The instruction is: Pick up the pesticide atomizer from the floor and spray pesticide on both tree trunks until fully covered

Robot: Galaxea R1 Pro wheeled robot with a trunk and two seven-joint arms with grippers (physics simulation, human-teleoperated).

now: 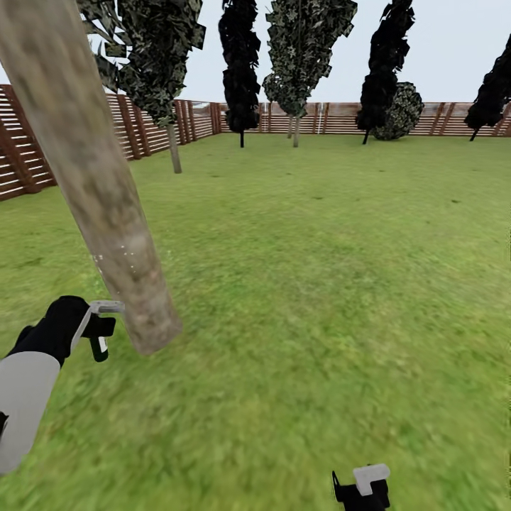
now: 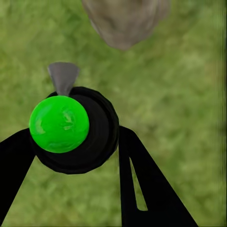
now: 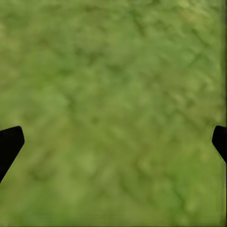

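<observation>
Thick bare mottled beige-grey tree trunk (image 1: pixel 106 206) leaning across the left of the head view, foot planted in the green lawn (image 1: pixel 319 284) just beside the left gripper (image 1: pixel 99 330). Faint pale specks on the bark partway up. Left gripper low at the left of that view, black with a white forearm behind, jaws closed on the pesticide atomizer (image 2: pixel 71 125). In the left wrist view: atomizer seen end-on as a round dark body with a glossy bright green cap, held between the two black fingers (image 2: pixel 142 184), a pale grey nozzle piece poking out toward the base of the trunk (image 2: pixel 124 21), near but not touching. In the head view, just a pale trigger-like part and a dark sliver of the bottle (image 1: pixel 99 341) visible at the gripper.

Right gripper (image 1: pixel 363 488) at the bottom edge of the head view, well apart from the trunk, over bare grass. In the right wrist view, black fingertips (image 3: pixel 9 144) at opposite edges, jaws spread wide, nothing between them but blurred lawn (image 3: pixel 113 109).

Beyond: reddish-brown horizontal-slat wooden fence (image 1: pixel 333 117) around the lawn, a second pale-trunked leafy tree (image 1: pixel 301 50) far ahead, dark columnar conifers (image 1: pixel 240 64) alongside, pale grey sky.
</observation>
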